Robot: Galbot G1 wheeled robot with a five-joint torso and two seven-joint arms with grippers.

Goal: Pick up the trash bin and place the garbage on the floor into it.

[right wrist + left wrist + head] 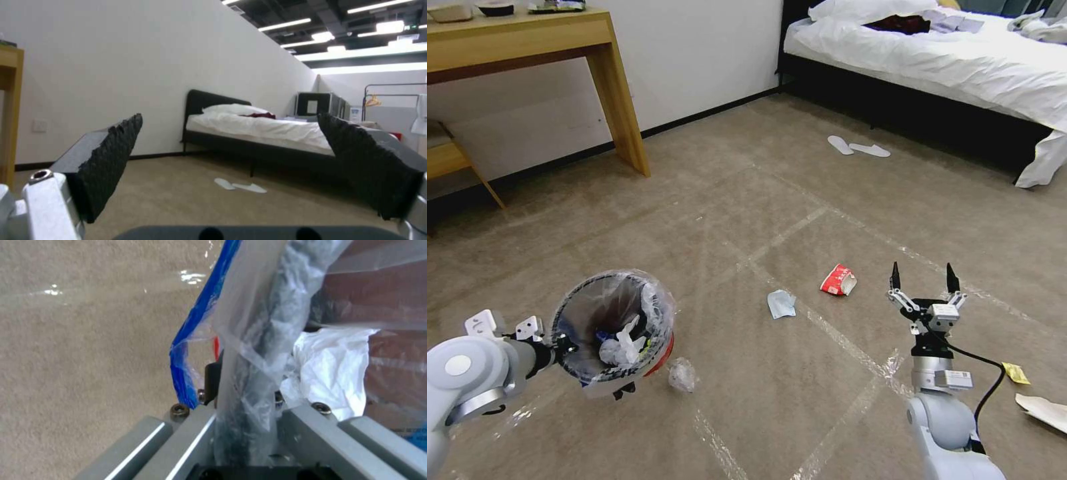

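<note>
My left gripper (564, 345) is shut on the rim of the trash bin (587, 303), holding it tilted above the floor (774, 200) at the lower left. In the left wrist view the bag-covered rim (253, 380) runs between the fingers. Crumpled white tissue (620, 347) lies inside the bin. On the carpet lie a crushed red-and-white cup (838, 280), a pale blue tissue (781, 303) and a clear crumpled wrapper (682, 375) beside the bin. My right gripper (924, 279) is open, raised right of the cup and empty.
A wooden desk (607, 73) stands at the back left, a bed (960, 60) at the back right with two white slippers (857, 147) in front. A yellow wrapper (1016, 373) and brown paper (1044, 410) lie at the right edge.
</note>
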